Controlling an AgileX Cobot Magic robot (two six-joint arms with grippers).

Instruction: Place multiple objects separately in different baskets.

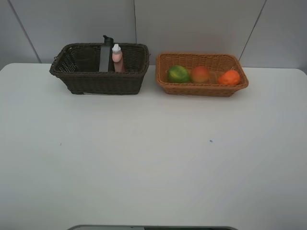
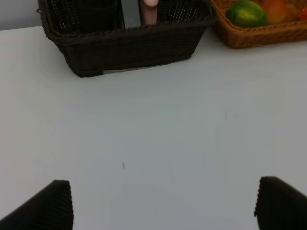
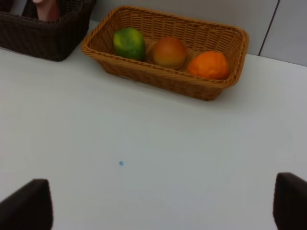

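The dark brown basket stands at the back left and holds the dark green pump bottle and the slim pink bottle upright. The light orange-brown basket at the back right holds the green round fruit, the red-yellow peach and the orange. The translucent pinkish cup is not seen. Neither arm shows in the exterior high view. My left gripper is open and empty above bare table in front of the dark basket. My right gripper is open and empty in front of the light basket.
The white table stretches from the baskets to the front edge. A grey panelled wall rises right behind the baskets. A small blue speck marks the table right of centre.
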